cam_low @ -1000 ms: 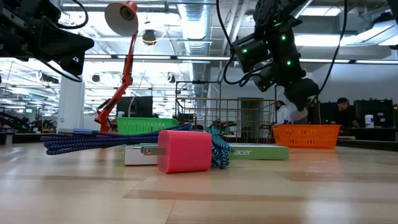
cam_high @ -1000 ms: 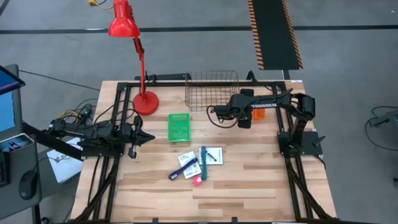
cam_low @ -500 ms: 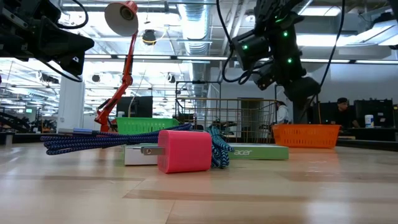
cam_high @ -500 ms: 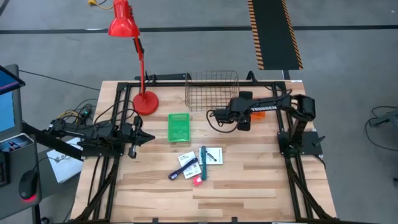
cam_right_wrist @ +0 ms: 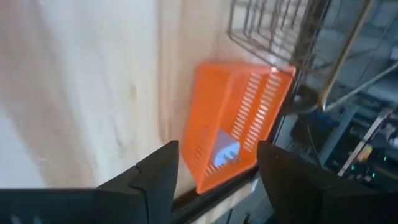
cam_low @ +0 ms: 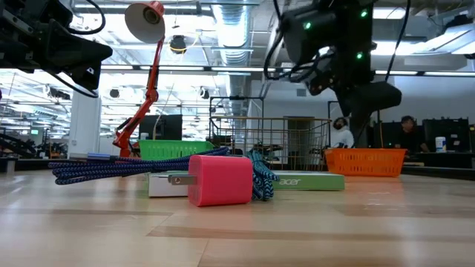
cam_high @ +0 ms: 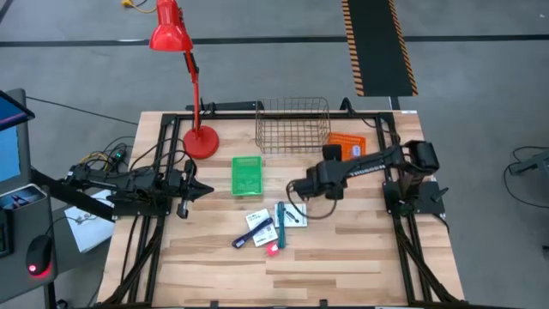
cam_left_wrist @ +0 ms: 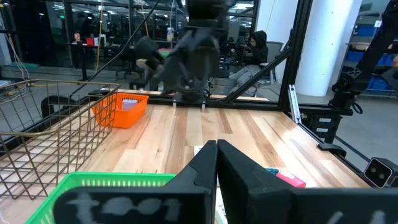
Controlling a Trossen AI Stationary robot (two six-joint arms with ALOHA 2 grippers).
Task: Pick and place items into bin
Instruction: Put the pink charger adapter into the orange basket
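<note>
The wooden tabletop (cam_high: 360, 257) carries a wire basket (cam_high: 292, 125) at its far edge, with an orange bin (cam_high: 349, 144) just beside it and a green bin (cam_high: 247, 175) near it. The items, white cards (cam_high: 294, 214), a teal cable (cam_high: 280, 225), a blue cable (cam_high: 253, 235) and a pink block (cam_high: 273, 249), lie clustered toward the middle, well apart from the basket. The right tool (cam_high: 296, 186) hangs between basket and cluster with its fingers (cam_right_wrist: 155, 180) spread apart and empty; the left tool (cam_high: 199, 190) waits beside the green bin, fingers (cam_left_wrist: 205, 165) closed together.
</note>
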